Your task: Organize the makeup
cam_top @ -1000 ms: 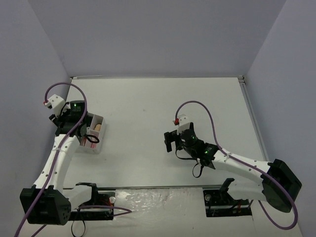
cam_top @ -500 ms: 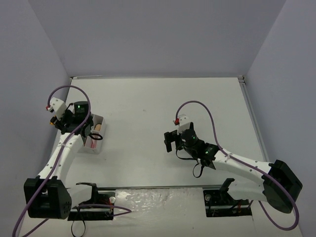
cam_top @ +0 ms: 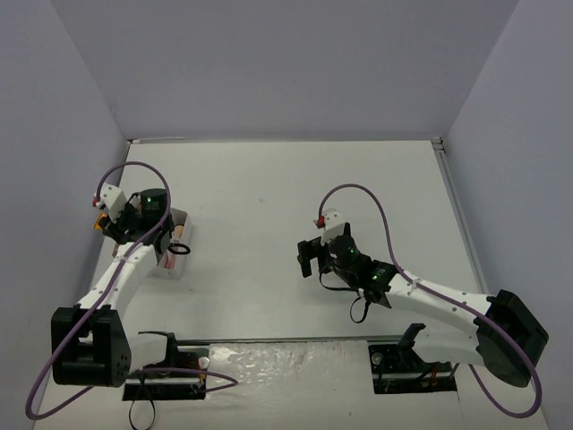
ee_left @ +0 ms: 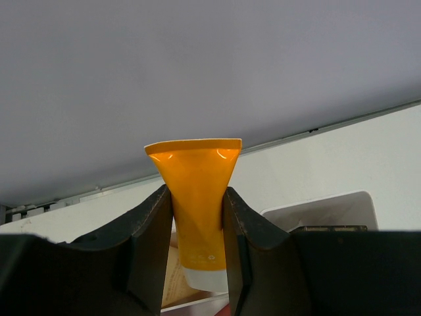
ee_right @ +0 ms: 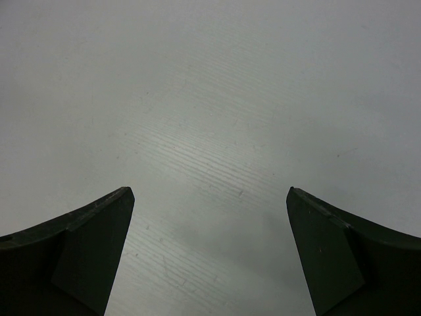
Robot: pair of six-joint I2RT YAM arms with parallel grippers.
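My left gripper (ee_left: 196, 199) is shut on the orange tube (ee_left: 195, 164), held upright with its white cap (ee_left: 207, 276) pointing down over the white translucent box (ee_left: 329, 205). In the top view the left gripper (cam_top: 152, 218) hangs over the box (cam_top: 172, 271) at the table's left edge. Beige (cam_top: 179, 231) and pink (cam_top: 167, 260) items lie in the box; a beige item (ee_left: 172, 280) shows under the tube. My right gripper (cam_top: 307, 257) is open and empty at mid-table, over bare table in the right wrist view (ee_right: 210, 197). The other makeup is hidden.
The grey left wall (cam_top: 54, 179) stands close beside the box and left arm. The left wall (ee_left: 197, 66) fills the upper left wrist view. The white table (cam_top: 295, 188) stretches between the two arms.
The left arm's wrist has swung a little right and toward the front over the box, still holding the orange tube. The right arm has not moved.
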